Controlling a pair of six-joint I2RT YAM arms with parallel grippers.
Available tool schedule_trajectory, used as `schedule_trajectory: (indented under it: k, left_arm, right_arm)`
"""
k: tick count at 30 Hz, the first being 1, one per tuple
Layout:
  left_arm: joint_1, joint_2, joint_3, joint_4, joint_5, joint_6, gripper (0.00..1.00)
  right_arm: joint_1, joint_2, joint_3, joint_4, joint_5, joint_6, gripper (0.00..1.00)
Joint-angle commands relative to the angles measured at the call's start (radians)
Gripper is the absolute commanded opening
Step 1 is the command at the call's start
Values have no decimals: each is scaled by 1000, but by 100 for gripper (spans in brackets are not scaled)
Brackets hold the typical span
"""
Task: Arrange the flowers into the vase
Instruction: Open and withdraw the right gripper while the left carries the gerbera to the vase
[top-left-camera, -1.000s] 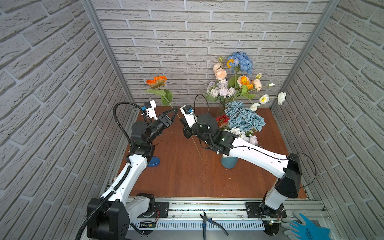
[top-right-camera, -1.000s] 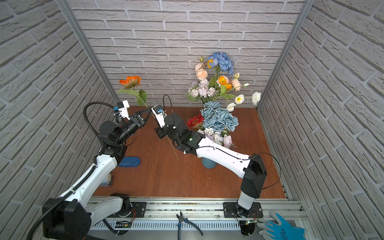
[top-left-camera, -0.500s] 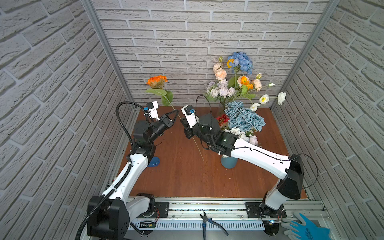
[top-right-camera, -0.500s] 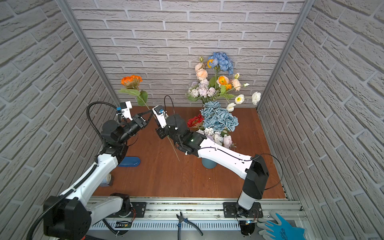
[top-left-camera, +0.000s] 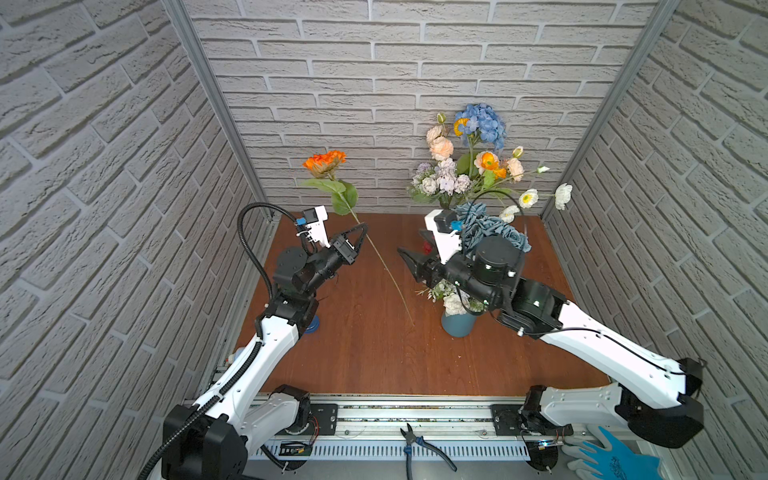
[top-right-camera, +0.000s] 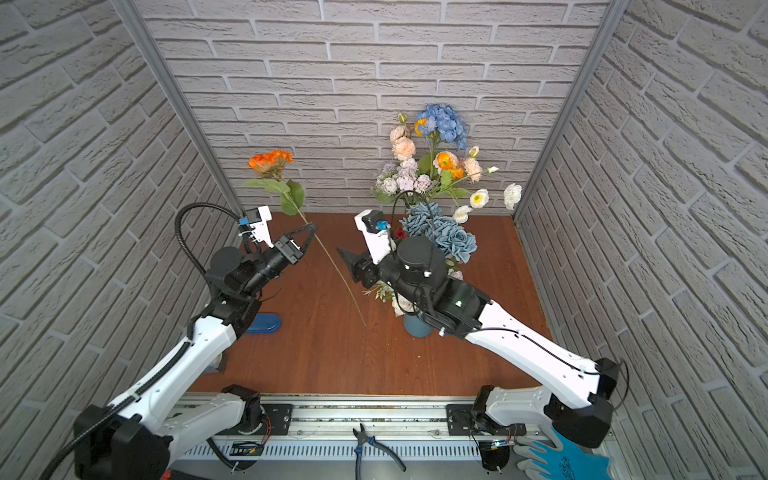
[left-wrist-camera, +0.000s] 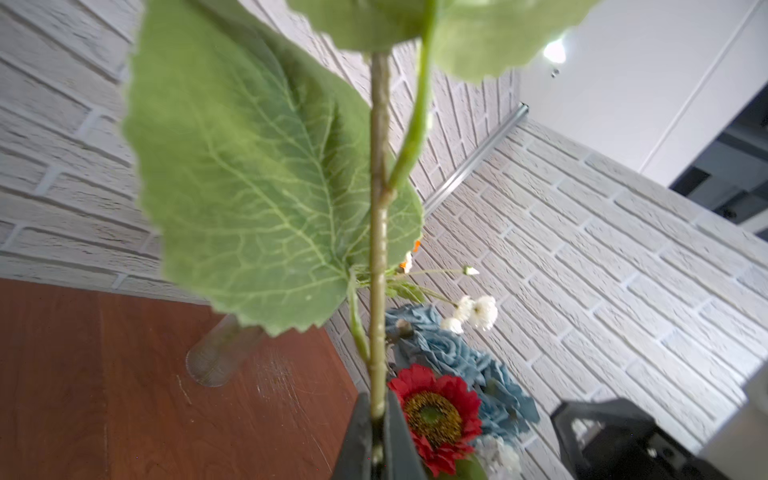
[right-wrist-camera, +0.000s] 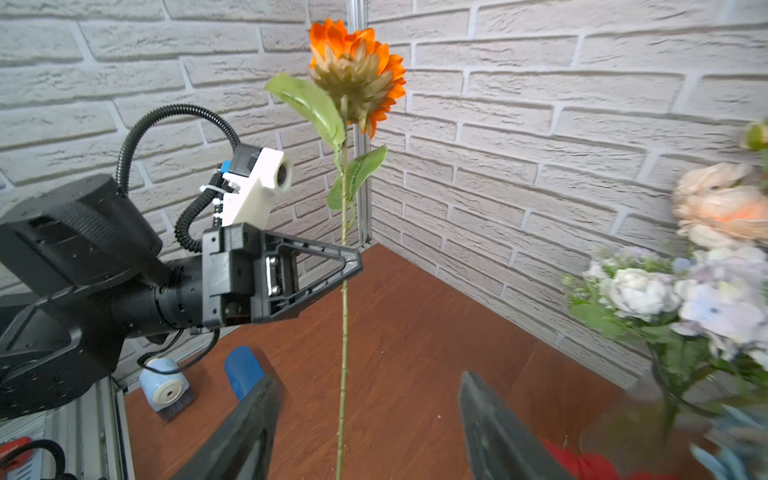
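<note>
An orange daisy (top-left-camera: 325, 162) (top-right-camera: 271, 160) (right-wrist-camera: 357, 70) on a long green stem stands slanted over the left of the floor. My left gripper (top-left-camera: 365, 226) (top-right-camera: 312, 226) (left-wrist-camera: 377, 409) (right-wrist-camera: 353, 262) is shut on its stem below the leaves. My right gripper (top-left-camera: 415, 247) (top-right-camera: 347, 255) (right-wrist-camera: 369, 378) stands open to the right of the stem, not touching it. A blue vase (top-left-camera: 457, 326) (top-right-camera: 415, 326) under my right arm holds blue roses, white bunches and a red daisy (left-wrist-camera: 436, 411). A clear glass vase (left-wrist-camera: 216, 353) (right-wrist-camera: 673, 386) at the back wall holds hydrangea, peach roses and white poppies.
Brick walls close in the wooden floor on three sides. A blue oval object (top-right-camera: 262, 324) (right-wrist-camera: 243, 370) and a small white-and-blue roll (right-wrist-camera: 164, 386) lie by the left wall. Pliers (top-left-camera: 419, 446) and a blue glove (top-left-camera: 615, 457) rest on the front rail.
My right gripper has opened, let go of the stem and drawn back to the right. The left gripper has shut on the stem and carried the orange daisy slightly rightward.
</note>
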Motion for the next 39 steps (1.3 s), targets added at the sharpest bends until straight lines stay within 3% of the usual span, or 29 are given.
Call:
schedule_trajectory:
  k: [1,6,11,17,24,31,39]
  left_arm:
    - [-111,-63,-6,27,-104,134,0]
    - [-294,-86,13,-47,-203,258,0]
    - [-376,-86,19,-106,-277,317,0]
    - [-470,-37,30,59,-258,320,0]
    - [-637,38,114,212,-286,505,0]
    - [-690,158,230,288,-237,504,0]
    - [-692,187,284,187,-261,533,0]
  right_arm:
    - [-19,-88,-38,-93,120,40,74]
    - [-43,-216,-89,-133,228,46,90]
    - [-72,-307,-128,-181,303,61,93]
    - [-109,-392,-222,-186,405,76,94]
    - [-155,-418,-288,-185,401,115,94]
    - [-205,-414,-287,-214,482,89,94]
    - [-283,-496,-299,-351,550,150,91]
